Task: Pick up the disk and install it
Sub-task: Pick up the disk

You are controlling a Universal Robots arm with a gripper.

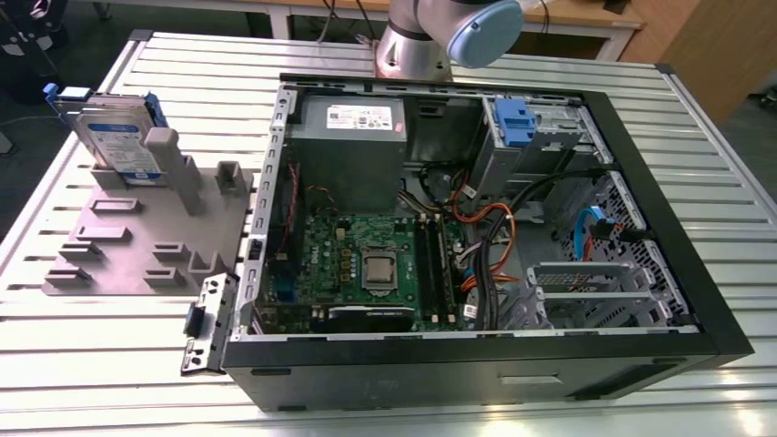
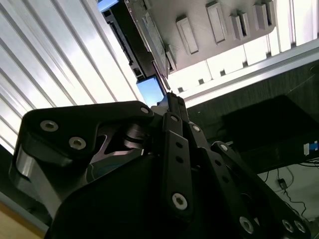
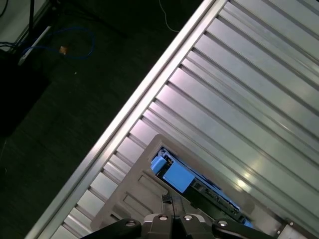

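Straight ahead of the jaws it's open air right down to the disk (image 3: 175, 176), standing on edge in the grey holder (image 3: 130, 194). Out to one side of the jaws it's bare ribbed desk (image 3: 249, 74), loads of room. Tight spots: the holder's upright posts (image 1: 163, 147) hug the disk, and the open computer case (image 1: 486, 209) walls off one side of the holder.

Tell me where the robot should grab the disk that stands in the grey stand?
Probably by its upper part, coming straight down from above. The disk stands on edge in the grey stand, so its bottom sits in the slot while its top sticks up free. The gripper could pinch its flat faces there.
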